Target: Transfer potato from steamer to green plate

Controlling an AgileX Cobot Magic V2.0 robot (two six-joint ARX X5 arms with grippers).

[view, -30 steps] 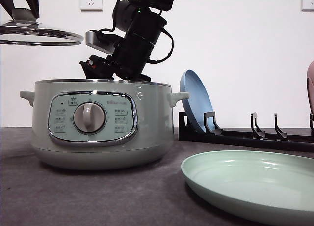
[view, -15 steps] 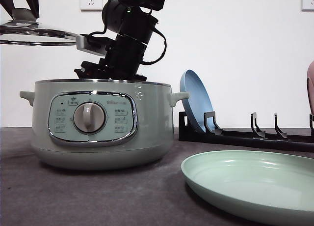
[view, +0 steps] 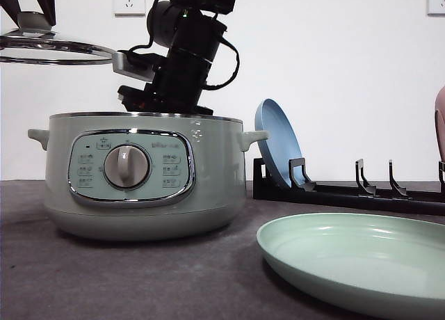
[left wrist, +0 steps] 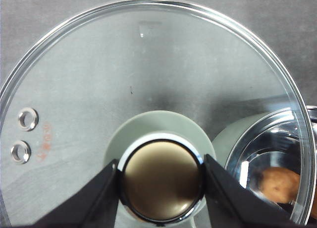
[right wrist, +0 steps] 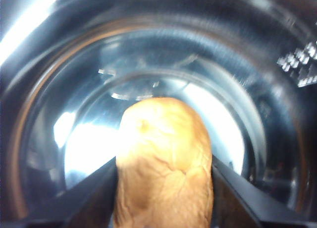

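Right wrist view: my right gripper (right wrist: 163, 188) is clamped on the potato (right wrist: 163, 163), inside the steamer (view: 139, 174). I should lift straight, clear the rim, then swing to the green plate (view: 361, 261). My left gripper (left wrist: 161, 181) grips the lid (left wrist: 99, 89) aside.

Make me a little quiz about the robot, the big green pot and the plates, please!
1. True or false: the lumpy orange-brown potato already lies on the wide pale mint-green plate.
2. What does the left gripper hold? A) a spoon B) the round glass lid by its knob C) a cup
3. Fill in: the round blue plate leans in the black ____.

Key: 1 false: it sits between the right gripper fingers inside the pale sage-green steamer. 2 B. 3 rack.
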